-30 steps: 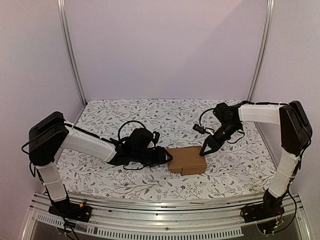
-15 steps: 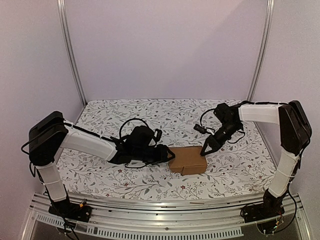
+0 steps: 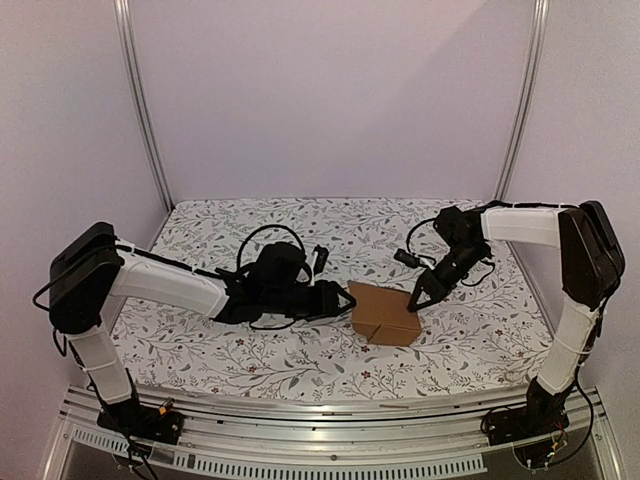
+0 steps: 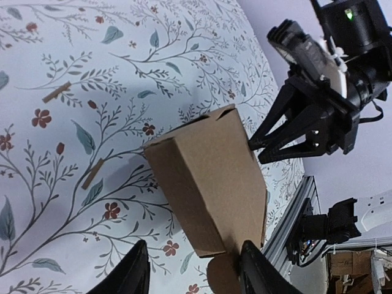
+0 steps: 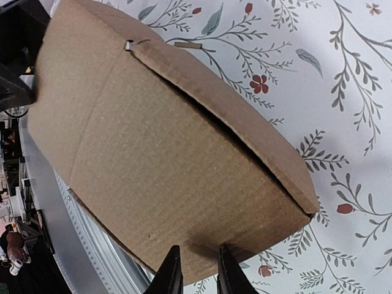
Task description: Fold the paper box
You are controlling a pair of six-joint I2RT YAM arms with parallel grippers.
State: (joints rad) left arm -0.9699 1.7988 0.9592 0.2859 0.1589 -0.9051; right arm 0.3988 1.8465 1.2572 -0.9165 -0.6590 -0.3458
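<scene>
Box (image 3: 385,318) end inside wide L claw (image 3: 345,300); narrow R claw (image 3: 414,302) touching opp. end.

Pale lilac walls (image 3: 330,90) and two aluminium posts (image 3: 140,110) enclose a table (image 3: 300,225) covered in floral-print cloth.

The top external camera looked down from above and behind the arm bases, taking in the whole worktop (image 3: 250,350). Both wrist cameras sat low, viewing the paper box (image 3: 385,315) from opposite sides: the left one near, the right one almost against the cardboard.
</scene>
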